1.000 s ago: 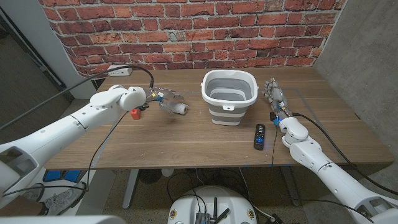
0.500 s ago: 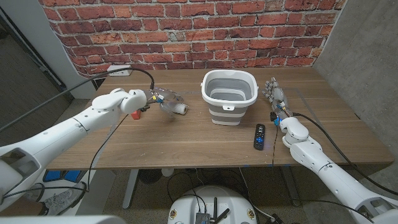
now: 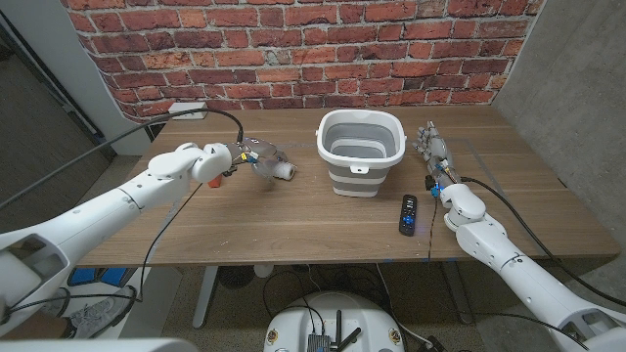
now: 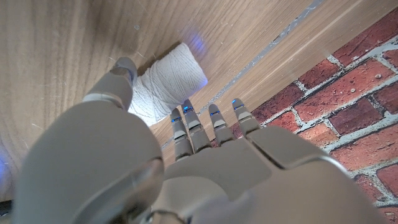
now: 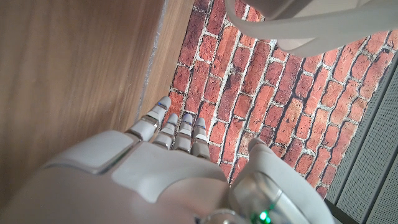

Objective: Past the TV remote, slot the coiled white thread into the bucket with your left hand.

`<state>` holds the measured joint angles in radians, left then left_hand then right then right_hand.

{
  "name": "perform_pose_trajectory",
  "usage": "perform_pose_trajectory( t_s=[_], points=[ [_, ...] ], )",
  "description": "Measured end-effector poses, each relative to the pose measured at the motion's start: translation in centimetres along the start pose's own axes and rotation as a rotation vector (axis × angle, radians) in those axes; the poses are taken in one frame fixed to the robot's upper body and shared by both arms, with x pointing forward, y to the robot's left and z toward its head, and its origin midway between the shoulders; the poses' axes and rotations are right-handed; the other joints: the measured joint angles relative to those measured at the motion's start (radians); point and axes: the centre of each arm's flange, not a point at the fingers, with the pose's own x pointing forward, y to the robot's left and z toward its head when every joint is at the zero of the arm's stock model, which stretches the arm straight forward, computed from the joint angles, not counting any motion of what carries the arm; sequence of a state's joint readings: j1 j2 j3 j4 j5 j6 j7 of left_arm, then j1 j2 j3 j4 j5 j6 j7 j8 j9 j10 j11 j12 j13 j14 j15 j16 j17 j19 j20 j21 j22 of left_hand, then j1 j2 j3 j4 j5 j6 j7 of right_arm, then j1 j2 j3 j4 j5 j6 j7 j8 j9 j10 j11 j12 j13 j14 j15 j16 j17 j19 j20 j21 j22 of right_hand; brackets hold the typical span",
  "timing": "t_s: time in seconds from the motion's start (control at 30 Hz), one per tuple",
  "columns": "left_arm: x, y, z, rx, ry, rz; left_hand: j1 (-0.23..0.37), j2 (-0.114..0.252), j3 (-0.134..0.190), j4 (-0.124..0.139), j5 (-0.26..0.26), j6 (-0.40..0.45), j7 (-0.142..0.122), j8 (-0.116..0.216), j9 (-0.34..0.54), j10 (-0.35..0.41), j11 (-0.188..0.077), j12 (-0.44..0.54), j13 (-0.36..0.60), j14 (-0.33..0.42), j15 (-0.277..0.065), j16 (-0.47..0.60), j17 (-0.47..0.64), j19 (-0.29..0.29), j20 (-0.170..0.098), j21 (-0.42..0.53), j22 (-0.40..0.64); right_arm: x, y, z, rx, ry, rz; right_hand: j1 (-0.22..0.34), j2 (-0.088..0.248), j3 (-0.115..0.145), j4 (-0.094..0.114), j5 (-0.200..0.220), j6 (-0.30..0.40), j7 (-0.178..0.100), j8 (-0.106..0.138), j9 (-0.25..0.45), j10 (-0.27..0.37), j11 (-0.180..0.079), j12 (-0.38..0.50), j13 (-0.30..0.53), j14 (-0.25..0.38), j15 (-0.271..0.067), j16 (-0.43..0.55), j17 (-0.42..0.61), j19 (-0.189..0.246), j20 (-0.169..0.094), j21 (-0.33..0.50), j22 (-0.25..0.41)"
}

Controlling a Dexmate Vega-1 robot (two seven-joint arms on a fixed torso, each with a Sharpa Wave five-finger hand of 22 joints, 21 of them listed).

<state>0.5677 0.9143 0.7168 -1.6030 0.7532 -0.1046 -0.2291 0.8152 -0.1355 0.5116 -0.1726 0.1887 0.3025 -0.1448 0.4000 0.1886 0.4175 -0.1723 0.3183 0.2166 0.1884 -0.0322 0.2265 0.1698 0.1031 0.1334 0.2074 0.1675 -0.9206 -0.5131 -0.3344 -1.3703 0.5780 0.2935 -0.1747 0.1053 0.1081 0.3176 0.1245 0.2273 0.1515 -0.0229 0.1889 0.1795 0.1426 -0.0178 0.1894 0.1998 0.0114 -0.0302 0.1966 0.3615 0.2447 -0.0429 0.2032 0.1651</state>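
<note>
Now the left hand [image 3: 256,154] has slid slightly farther across the worktop [image 3: 293,215], starting to close on the white thread roll [image 3: 284,171]; the bucket [image 3: 360,152] waits to the right

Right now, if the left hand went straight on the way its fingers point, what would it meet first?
The left hand would meet the thread roll first. Further along, toward the robot's right, the bucket looks next, though depth is unclear.
</note>
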Motion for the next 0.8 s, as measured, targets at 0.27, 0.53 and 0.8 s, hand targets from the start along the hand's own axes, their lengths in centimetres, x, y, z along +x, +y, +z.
perform_pose_trajectory(
  t_s=[0.27, 0.53, 0.8],
  points=[
    [0.2, -0.1, 0.0, 0.007, 0.007, 0.02, 0.021, 0.013, -0.017, 0.003, 0.008, 0.06, -0.004, 0.029, 0.005, 0.055, -0.033, 0.004, 0.014, 0.054, -0.007, 0.0, 0.0, 0.049, -0.035, 0.0, 0.0, 0.2, 0.0, -0.1, 0.0, 0.003, 0.0, -0.004, 0.004, 0.001, 0.001, 0.0, 0.0, 0.0, 0.0, 0.0, 0.0, 0.0, 0.0, 0.0, 0.0, 0.0, 0.0, 0.0, 0.004, 0.004, 0.0, 0.0],
    [0.1, -0.6, 0.2, 0.016, 0.023, 0.054, 0.047, 0.021, -0.03, 0.003, 0.011, 0.127, -0.007, 0.064, 0.009, 0.134, -0.045, 0.015, 0.037, 0.119, -0.008, 0.008, 0.005, 0.096, -0.057, 0.0, 0.0, 0.3, 0.1, -0.2, 0.001, 0.005, 0.002, -0.004, 0.004, 0.004, 0.004, 0.0, 0.005, -0.005, 0.0, 0.0, 0.0, 0.0, 0.0, 0.0, 0.0, 0.0, 0.0, -0.005, 0.004, 0.004, 0.0, 0.0],
    [-0.2, -1.1, 0.5, 0.031, 0.039, 0.079, 0.061, 0.026, -0.039, 0.003, 0.015, 0.168, -0.009, 0.085, 0.01, 0.16, -0.046, 0.022, 0.051, 0.149, -0.009, 0.008, 0.005, 0.116, -0.07, 0.0, 0.0, 0.3, 0.1, -0.3, 0.002, 0.004, 0.004, -0.011, -0.003, 0.004, 0.004, 0.0, 0.005, -0.005, 0.0, 0.0, 0.0, 0.0, 0.0, 0.0, 0.0, 0.0, 0.0, -0.004, 0.004, 0.004, -0.004, 0.0]
  ],
)
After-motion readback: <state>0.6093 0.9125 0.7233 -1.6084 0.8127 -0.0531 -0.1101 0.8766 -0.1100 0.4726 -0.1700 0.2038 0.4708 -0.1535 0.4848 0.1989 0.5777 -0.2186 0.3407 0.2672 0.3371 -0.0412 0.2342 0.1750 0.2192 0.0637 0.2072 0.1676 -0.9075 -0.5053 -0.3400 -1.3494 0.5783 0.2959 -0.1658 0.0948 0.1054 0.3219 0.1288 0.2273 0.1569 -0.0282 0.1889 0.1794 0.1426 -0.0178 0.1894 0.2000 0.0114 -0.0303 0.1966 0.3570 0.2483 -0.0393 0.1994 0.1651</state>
